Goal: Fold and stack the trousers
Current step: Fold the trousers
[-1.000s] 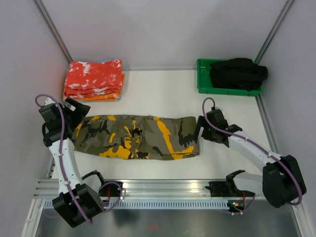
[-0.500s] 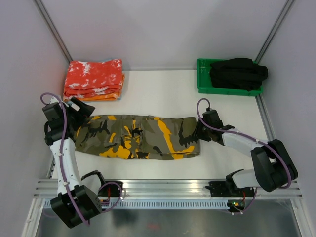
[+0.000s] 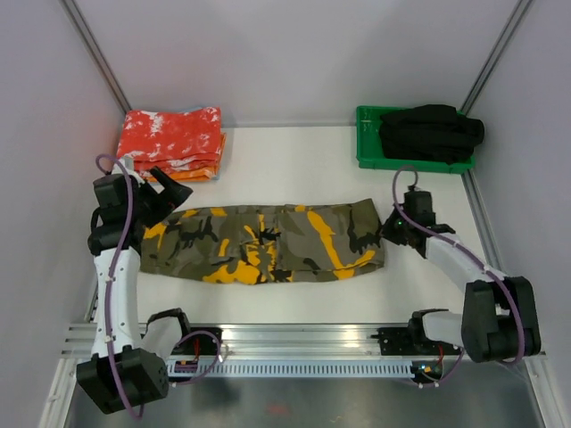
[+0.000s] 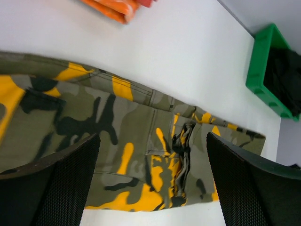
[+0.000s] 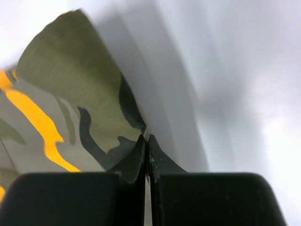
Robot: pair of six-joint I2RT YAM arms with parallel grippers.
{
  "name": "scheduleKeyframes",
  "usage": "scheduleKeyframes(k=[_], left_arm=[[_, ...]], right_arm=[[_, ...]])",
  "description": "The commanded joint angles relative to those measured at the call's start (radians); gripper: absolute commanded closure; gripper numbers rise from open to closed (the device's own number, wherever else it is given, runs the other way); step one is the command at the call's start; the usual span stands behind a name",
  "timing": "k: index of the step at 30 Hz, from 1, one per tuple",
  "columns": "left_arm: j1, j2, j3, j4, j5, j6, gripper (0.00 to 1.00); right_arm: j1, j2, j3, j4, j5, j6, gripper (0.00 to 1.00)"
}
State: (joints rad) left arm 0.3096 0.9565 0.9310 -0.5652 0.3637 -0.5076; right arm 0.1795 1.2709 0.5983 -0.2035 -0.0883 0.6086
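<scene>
R gripper (image 5: 147, 141) has just snapped shut on the end hem of the trousers (image 3: 268, 242) & dragged the whole pair its way. Cloth now lies straighter on the bench (image 3: 294, 169), so prob. tensioning before a fold. L gripper (image 3: 168, 198) has moved over the opposite end, jaws wide, holding nothing. Trousers: limp woven camo cloth, long flat strip w/ seams & a puckered pocket, held at one end by R gripper.
</scene>
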Motion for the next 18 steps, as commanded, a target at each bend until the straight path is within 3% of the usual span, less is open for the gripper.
scheduleKeyframes(k=[1, 9, 14, 17, 18], left_arm=[[-0.098, 0.008, 0.063, -0.03, -0.049, 0.037, 0.01], [-0.221, 0.051, 0.098, -0.028, -0.108, 0.02, 0.01], [-0.225, 0.054, 0.14, -0.074, -0.164, 0.041, 0.0], [-0.224, 0.067, 0.163, -0.108, -0.226, 0.04, 0.0], [-0.222, 0.077, 0.176, -0.126, -0.236, 0.037, 0.0]], right_arm=[[-0.179, -0.062, 0.063, -0.056, -0.048, -0.107, 1.0], [-0.475, -0.123, 0.188, -0.2, -0.145, -0.242, 1.0], [-0.444, -0.148, 0.271, -0.191, -0.3, -0.228, 1.0], [-0.327, -0.153, 0.345, -0.209, -0.272, -0.21, 1.0], [-0.214, -0.142, 0.372, -0.221, -0.248, -0.205, 1.0]])
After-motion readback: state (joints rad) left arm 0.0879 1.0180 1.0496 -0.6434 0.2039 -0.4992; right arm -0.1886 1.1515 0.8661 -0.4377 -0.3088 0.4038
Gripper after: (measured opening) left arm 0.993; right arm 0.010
